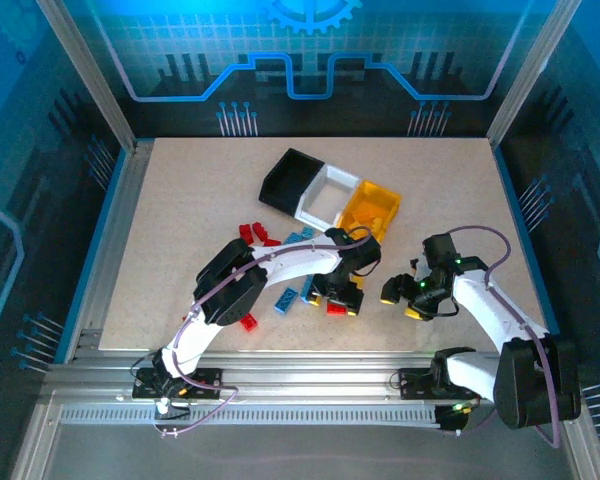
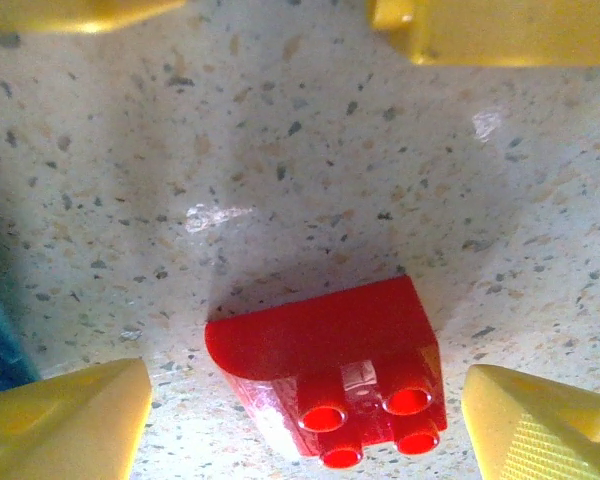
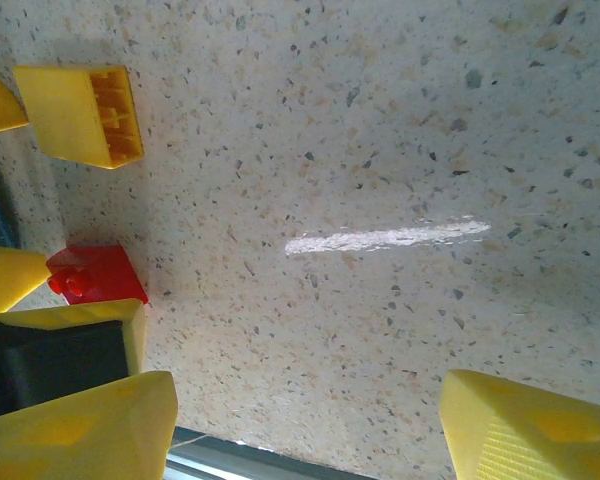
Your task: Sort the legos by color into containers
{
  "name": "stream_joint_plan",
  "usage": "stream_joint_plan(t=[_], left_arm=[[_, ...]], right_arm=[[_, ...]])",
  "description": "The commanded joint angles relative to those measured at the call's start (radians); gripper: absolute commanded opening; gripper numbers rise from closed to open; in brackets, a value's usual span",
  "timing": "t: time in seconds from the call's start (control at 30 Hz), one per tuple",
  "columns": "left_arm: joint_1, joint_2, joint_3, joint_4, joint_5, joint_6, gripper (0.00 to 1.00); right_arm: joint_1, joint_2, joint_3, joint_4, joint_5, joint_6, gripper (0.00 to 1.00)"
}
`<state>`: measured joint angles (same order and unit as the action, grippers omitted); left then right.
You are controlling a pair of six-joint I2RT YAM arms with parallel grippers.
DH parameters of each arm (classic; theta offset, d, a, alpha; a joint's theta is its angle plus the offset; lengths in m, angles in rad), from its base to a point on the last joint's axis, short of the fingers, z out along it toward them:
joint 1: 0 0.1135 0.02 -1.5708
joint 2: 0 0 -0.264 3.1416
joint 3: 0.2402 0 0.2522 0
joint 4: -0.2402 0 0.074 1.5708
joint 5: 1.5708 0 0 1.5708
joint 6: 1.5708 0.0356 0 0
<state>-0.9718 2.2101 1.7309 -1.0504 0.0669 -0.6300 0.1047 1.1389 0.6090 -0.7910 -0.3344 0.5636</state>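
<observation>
The left fingers (image 2: 65,420) are standing wide apart and low over the speckled surface (image 1: 180,220), one on each side of a red brick (image 2: 330,380). The brick is sitting upright between them with its studs pointing toward the camera. A narrow strip of surface is showing on either side of it, so neither finger is touching it. From above, this brick is sitting near the front middle of the surface, in front of the bins. The right fingers (image 3: 540,425) are also standing open, with nothing but bare surface between them, just to the right of the left arm's fingers. A yellow brick (image 3: 80,115) is lying off to their side. The black bin (image 1: 285,180), white bin (image 1: 315,210) and yellow bin (image 1: 385,195) are sitting joined in a slanted row at the far middle. A few red bricks (image 1: 252,233) and blue bricks (image 1: 286,300) are lying scattered to the left of the arms.
</observation>
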Motion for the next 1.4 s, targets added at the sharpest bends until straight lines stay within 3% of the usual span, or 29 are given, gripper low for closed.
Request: stream_joint_plan(t=[0.0, 0.67, 1.37], left_arm=[[-0.004, 0.016, 0.011, -0.054, -0.012, -0.014, 0.83], [-0.004, -0.001, -0.023, -0.064, -0.029, -0.102, 0.88], [-0.005, 0.038, 0.001, -0.084, -0.043, -0.091, 0.80]], right_arm=[[-0.014, 0.003, 0.006, -0.001, -0.026, -0.019, 0.71], [-0.014, 0.060, 0.023, 0.023, -0.048, -0.036, 0.71], [-0.013, 0.130, 0.072, 0.058, -0.082, -0.079, 0.69]])
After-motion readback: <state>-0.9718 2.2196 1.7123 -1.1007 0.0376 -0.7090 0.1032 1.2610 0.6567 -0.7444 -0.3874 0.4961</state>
